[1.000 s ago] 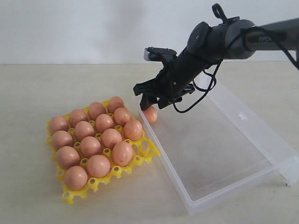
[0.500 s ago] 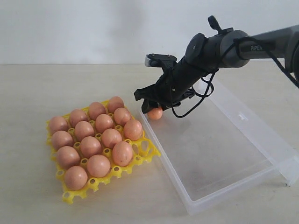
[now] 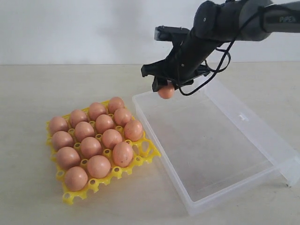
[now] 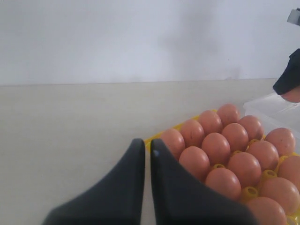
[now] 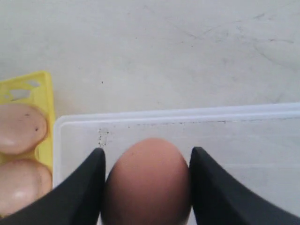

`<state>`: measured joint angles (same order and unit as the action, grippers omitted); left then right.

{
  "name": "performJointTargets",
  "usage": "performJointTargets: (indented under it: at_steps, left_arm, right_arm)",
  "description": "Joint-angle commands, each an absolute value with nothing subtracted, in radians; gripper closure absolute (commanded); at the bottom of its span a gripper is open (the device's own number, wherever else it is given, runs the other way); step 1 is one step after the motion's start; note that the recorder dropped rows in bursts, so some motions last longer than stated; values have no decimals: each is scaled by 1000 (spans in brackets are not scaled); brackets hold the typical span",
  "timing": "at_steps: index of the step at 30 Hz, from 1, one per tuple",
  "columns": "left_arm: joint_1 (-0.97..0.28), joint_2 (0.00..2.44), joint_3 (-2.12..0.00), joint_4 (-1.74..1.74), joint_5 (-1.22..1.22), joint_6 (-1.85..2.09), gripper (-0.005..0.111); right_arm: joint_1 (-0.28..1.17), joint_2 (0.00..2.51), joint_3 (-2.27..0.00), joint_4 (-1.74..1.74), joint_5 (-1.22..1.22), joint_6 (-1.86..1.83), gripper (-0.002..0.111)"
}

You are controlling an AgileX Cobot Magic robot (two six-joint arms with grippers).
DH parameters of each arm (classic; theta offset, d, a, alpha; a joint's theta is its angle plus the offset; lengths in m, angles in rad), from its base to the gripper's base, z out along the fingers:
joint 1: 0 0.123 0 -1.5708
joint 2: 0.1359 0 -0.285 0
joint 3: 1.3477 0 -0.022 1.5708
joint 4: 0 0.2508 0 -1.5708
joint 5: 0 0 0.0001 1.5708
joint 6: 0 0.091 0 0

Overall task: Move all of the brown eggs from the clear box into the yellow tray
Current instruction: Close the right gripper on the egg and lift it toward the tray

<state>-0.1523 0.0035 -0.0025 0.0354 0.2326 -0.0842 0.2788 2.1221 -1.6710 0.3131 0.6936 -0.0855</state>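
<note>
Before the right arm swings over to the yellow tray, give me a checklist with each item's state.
1. Grip: egg clamped in the right gripper: ok.
2. Egg hangs above the rim of the clear box: ok.
3. Free cup in the yellow tray, at the corner nearest the box: ok.
4. Path from box to that cup, nothing in between in the exterior view: ok.
5. Left gripper shut and empty; its clearance from the tray: cannot tell.
</note>
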Motion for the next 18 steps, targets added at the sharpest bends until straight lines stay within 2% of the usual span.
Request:
performJointTargets:
  at_steps: [1,2,3,4,5,7,12,15,18]
  left_arm:
    - [-150,0,0,34,226,-86,103]
    - [-150,0,0,34,226,-86,103]
    - [-150,0,0,34,226,-86,103]
    - [-150,0,0,34,226,-86,103]
    - [-150,0,0,34,226,-86,103]
    - [-150,0,0,34,226,-86,103]
    - [-150,0,0,34,226,-86,103]
    - [-150,0,0,34,226,-86,103]
    - [-150,0,0,34,226,-86,103]
  right_arm:
    - [279,1942,-1450,279,561,-38,108]
    - [279,1890,-1366,279,482,-17,108]
    - [279,1775,-1172,298,308,7,108]
    - [279,1715,-1071,325,198,12,108]
    - [282,1613,-900,383,-22,12,108]
    - [304,1483,-696,388,-281,17,108]
    - [377,1361,-541,330,-471,165,108]
    - [438,1361,-532,160,-553,364,108]
    - [492,1415,-532,-68,-752,525,108]
